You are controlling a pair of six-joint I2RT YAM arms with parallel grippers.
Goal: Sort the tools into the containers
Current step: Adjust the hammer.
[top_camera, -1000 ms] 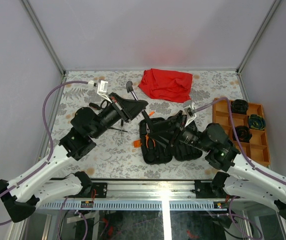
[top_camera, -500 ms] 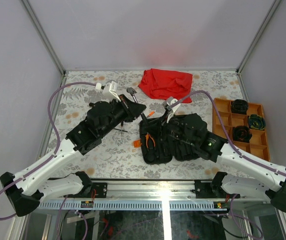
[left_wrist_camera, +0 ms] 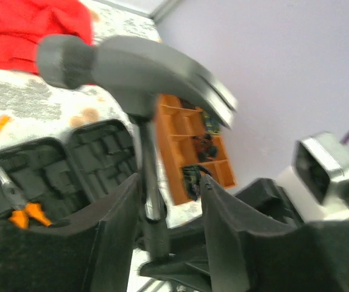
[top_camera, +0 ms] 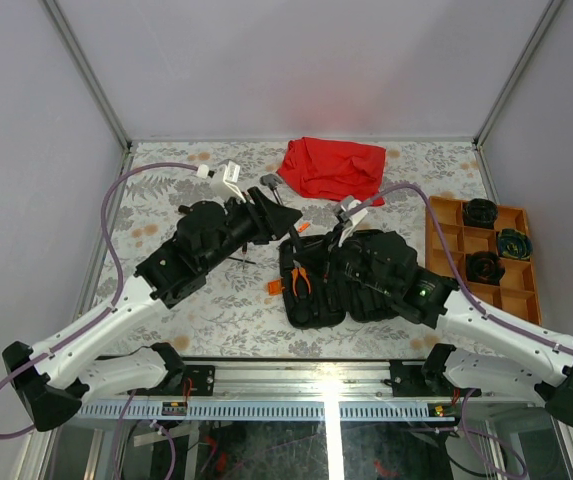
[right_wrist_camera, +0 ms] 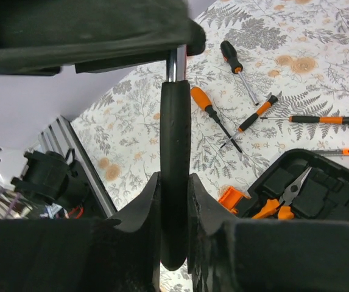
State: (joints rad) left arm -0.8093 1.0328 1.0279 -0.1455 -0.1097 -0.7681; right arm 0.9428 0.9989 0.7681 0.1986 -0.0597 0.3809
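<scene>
The steel-headed hammer [top_camera: 269,183] hangs in the air above the table's middle, between both arms. My right gripper [right_wrist_camera: 175,179] is shut on its black handle [right_wrist_camera: 175,140]. My left gripper [left_wrist_camera: 171,182] stands open around the steel shaft, which leans against one finger with a gap to the other; the hammer head [left_wrist_camera: 137,67] is above it. In the top view the left gripper [top_camera: 286,215] and the right gripper [top_camera: 311,243] meet over the open black case [top_camera: 366,270]. Pliers [top_camera: 301,280] lie in the case. Several screwdrivers [right_wrist_camera: 214,115] lie on the patterned table.
The orange tray [top_camera: 446,235] stands at the right edge with dark items in its compartments. A red cloth [top_camera: 331,168] lies at the back middle. The case's orange latch [right_wrist_camera: 232,198] points toward the screwdrivers. Grey walls close in the table on three sides.
The left arm lowered the hammer a little. The right gripper swung in and closed on the handle. The left jaws, shut on the shaft before, have opened.
</scene>
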